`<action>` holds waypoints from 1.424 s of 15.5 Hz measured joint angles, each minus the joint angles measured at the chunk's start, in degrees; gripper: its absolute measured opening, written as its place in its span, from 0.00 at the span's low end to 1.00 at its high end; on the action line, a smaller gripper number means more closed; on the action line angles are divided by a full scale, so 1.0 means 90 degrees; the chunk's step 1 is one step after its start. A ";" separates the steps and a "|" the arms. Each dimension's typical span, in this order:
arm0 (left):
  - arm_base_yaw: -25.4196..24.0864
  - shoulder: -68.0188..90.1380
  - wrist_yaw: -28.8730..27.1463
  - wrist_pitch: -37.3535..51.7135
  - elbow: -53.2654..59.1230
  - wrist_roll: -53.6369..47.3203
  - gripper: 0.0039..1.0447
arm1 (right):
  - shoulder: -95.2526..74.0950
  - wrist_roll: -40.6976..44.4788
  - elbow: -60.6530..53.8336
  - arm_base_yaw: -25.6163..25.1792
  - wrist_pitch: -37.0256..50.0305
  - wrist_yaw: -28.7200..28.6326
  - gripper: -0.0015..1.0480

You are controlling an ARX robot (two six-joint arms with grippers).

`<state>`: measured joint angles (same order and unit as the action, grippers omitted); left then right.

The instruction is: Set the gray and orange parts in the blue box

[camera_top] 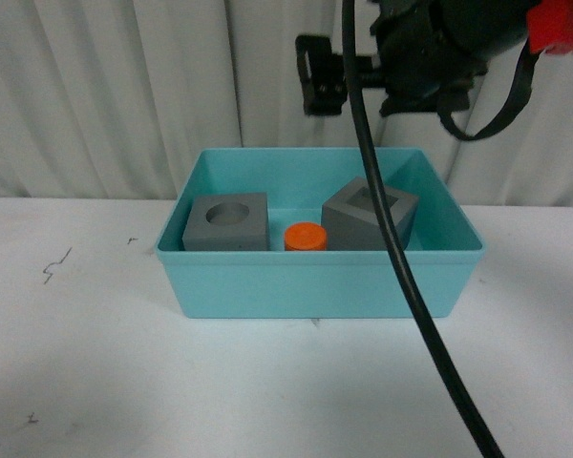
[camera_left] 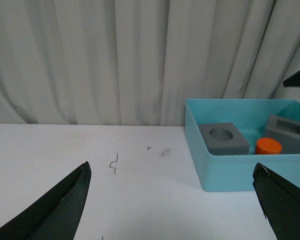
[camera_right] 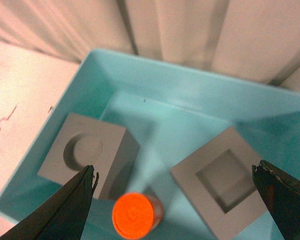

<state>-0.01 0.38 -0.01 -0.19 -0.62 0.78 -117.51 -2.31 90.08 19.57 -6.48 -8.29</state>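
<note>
Right wrist view: orange cylinder (camera_right: 134, 215) between end effector (camera_right: 175, 200) fingers.

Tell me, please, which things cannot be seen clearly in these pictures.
- Orange cylinder: any markings on it are too blurred to read in any view; front view shows only its top above the box wall.
- Cube with square recess: front view, a black cable crosses it.
- Right hand: front view cuts the arm off at the top edge.

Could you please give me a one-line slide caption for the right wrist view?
Open right gripper above the blue box holding two gray cubes and the orange cylinder.
</note>
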 joint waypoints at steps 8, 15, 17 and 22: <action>0.0002 0.0000 0.0002 -0.0002 0.0000 0.0000 0.94 | 0.3028 0.0197 -0.4799 -0.0843 0.6091 0.2424 0.36; 0.0002 0.0000 0.0002 -0.0002 0.0000 0.0000 0.94 | 0.5884 0.0240 -0.8716 -0.1676 0.6562 0.1438 0.02; 0.0002 0.0000 0.0002 -0.0002 0.0000 0.0000 0.94 | 0.6353 0.0240 -0.8998 -0.1894 0.6365 0.1212 0.02; 0.0002 0.0000 0.0002 -0.0002 0.0000 0.0000 0.94 | 0.7244 0.0238 -0.9632 -0.2208 0.6256 0.0947 0.02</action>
<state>0.01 0.38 0.01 -0.21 -0.62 0.78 -52.31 -0.16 3.40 -0.30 49.82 0.23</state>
